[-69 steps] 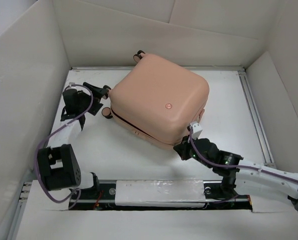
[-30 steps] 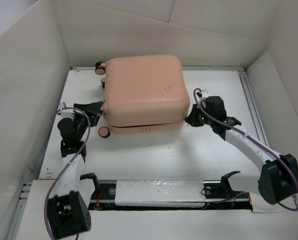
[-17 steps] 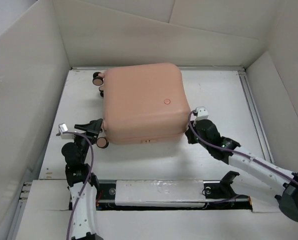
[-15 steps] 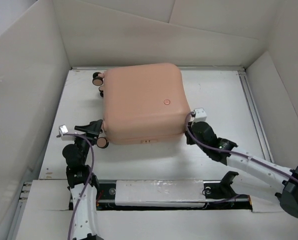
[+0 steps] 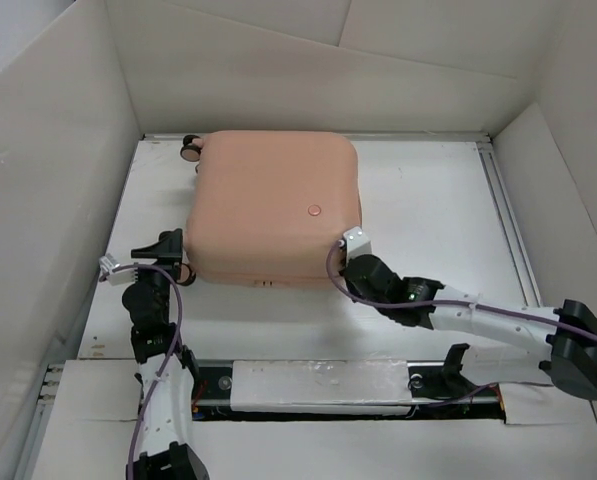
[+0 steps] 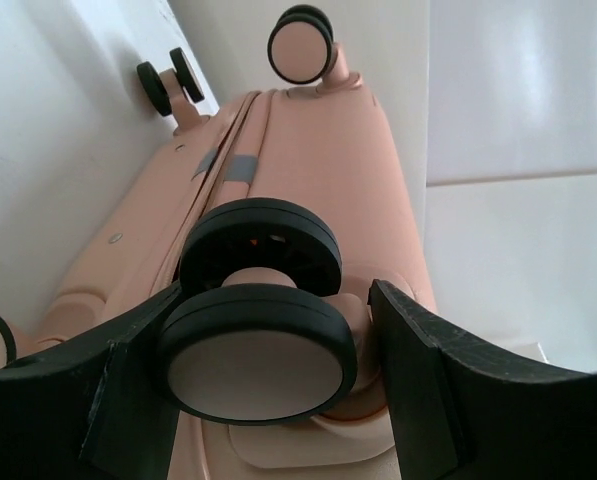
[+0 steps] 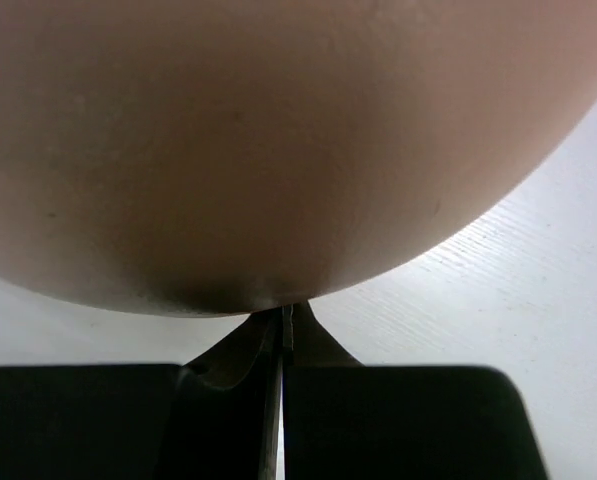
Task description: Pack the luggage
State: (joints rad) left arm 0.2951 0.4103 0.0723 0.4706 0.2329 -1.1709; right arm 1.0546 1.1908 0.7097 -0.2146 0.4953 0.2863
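Luggage (image 5: pixel 273 205): one pale peach-pink hard-shell case with rounded corners, closed, lying flat on its broad side on the white table (image 5: pixel 428 200), left of centre and near the far edge, small round emblem uppermost, pink-and-black caster wheels (image 6: pixel 258 365) projecting from its left end.

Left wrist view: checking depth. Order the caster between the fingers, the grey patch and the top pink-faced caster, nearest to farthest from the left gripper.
1. Caster between the fingers, at the left gripper.
2. Grey patch, mid-side of the luggage.
3. Pink-faced caster, far top end.
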